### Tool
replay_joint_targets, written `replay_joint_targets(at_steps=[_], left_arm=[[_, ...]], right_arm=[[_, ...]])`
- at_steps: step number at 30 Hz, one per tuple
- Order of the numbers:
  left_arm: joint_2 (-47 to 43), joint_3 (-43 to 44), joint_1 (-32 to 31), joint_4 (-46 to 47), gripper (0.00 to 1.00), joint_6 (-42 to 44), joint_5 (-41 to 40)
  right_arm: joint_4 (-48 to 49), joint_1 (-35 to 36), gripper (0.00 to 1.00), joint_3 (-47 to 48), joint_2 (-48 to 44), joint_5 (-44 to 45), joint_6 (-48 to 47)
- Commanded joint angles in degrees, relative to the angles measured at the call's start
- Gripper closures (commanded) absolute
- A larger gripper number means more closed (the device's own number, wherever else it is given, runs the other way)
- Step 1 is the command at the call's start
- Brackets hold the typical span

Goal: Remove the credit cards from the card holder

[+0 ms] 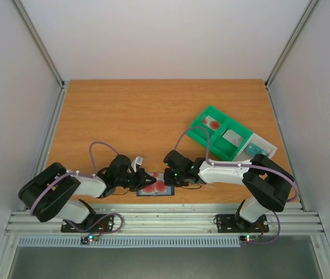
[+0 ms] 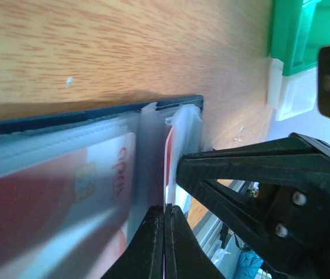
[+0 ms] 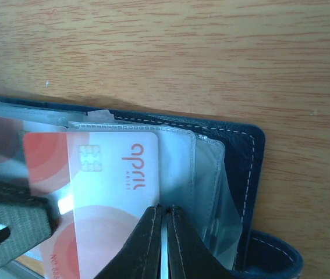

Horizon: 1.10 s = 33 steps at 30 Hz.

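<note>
The card holder (image 1: 156, 190) is lying open and flat on the counter (image 1: 141, 116), close to its near edge, and is being flanked by both pincers: the left pincer (image 1: 139, 179) is being held at its left end and the right pincer (image 1: 175, 178) at its right end. Credit cards (image 1: 148, 189) with red blotches are showing through its clear sleeves (image 3: 208, 168), which are fanning out over the slate-blue cover. The dark closure tab (image 3: 275, 251) is sticking out just to the right of the right pincer in that pincer's own view. One whitish credit card (image 3: 106, 174), marked with red rings and a chip, is lying on top of the sleeves, reaching from the right pincer's tips across to the left pincer. The left pincer is closed, and a thin red-and-white card edge is being pinched between its fingertips (image 2: 153, 238). The right pincer is closed too, its fingertips (image 3: 179, 238) being pressed together on the edge of a clear sleeve just beside that card. In the left wrist view the two pincers are standing just beside each other over the holder's end. A green tray (image 1: 234, 152) is standing well beyond the right pincer, farther back and to the right. In its compartments a whitish card with a red blotch (image 1: 213, 123) and a greyish card (image 1: 233, 138) are lying.
</note>
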Motion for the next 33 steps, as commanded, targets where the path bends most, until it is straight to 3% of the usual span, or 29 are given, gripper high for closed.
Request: replay_joint_targets(at_steps=[1, 12, 19, 27, 33], left_arm=[[-5.1, -0.9, -0.1, -6.2, 0.99, 2.2, -3.8], [-22.9, 0.1, -0.1, -27.3, 1.0, 5.7, -10.7], [-40.6, 0.5, -0.1, -40.7, 1.0, 5.4, -18.1], [-57.9, 0.6, 0.0, -44.0, 1.0, 0.4, -22.2], [-62.9, 1.4, 0.0, -39.6, 1.0, -3.0, -22.2]], right_arm=[[-3.1, 0.4, 0.94, -1.5, 0.6, 1.8, 0.5], [-2.8, 0.5, 0.94, -0.7, -0.4, 1.3, -0.5], [-2.1, 0.4, 0.91, 1.3, -5.3, 0.0, -0.9], [11.9, 0.4, 0.74, -4.0, -18.5, -5.8, 5.6], [26.6, 0.7, 0.53, -7.4, -18.8, -11.5, 13.9]])
